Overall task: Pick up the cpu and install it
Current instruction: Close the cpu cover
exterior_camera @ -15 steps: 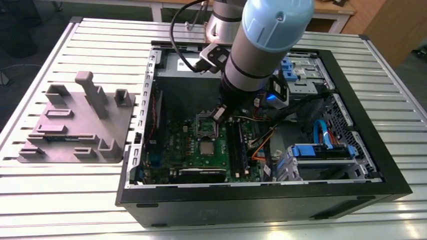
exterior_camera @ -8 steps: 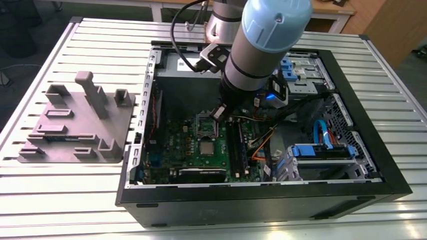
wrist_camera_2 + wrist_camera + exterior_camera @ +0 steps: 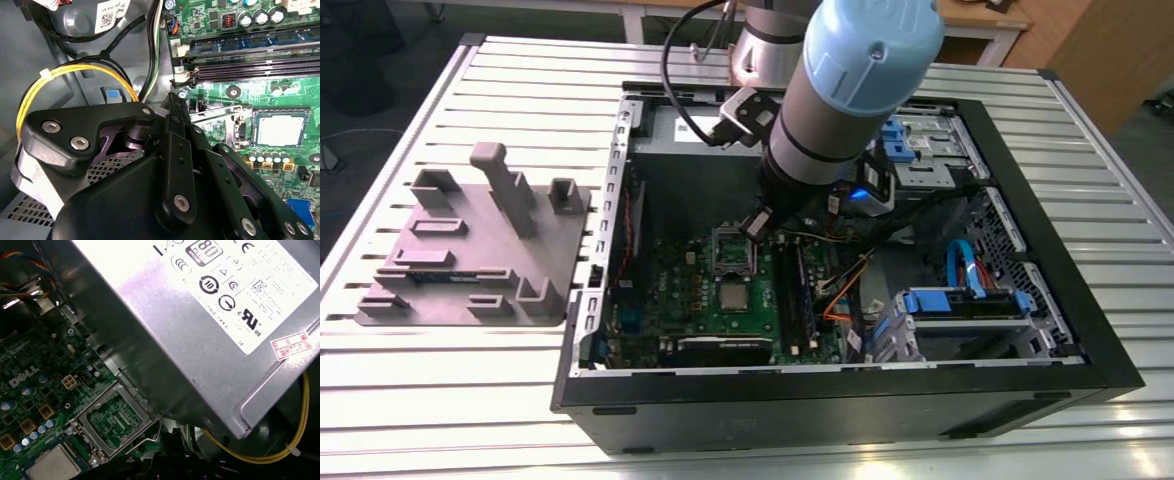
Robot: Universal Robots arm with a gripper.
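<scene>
**Chip seated on board; end effector stands off beside the open socket frame**

Nearest the wrist cameras: the end effector (image 3: pixel 172 102) is seen in the second wrist view as black linkages narrowing to a closed-looking tip. The jaws appear drawn together, with nothing visible between them. The tip hangs above the board edge, near the yellow cable (image 3: pixel 75 72).

Next out: the cpu (image 3: pixel 280 131) lies flat in its square seat on the green circuit board (image 3: pixel 300 90), silver top up. It is square, so no long axis governs approach. From the tip it lies across the board, away from the yellow cable and past the hinged metal frame (image 3: pixel 116 419), which stands open beside it. In the first wrist view the cpu (image 3: pixel 52 466) sits just beside that frame.

Farther: the grey power supply box (image 3: pixel 210 315) overhangs the frame side.

Exterior view: the end effector (image 3: pixel 761 225) is inside the computer case (image 3: pixel 854 385), over the frame end; the cpu (image 3: pixel 735 297) lies nearer the case's front wall. The case rests on the slatted bench (image 3: pixel 454 400).
</scene>
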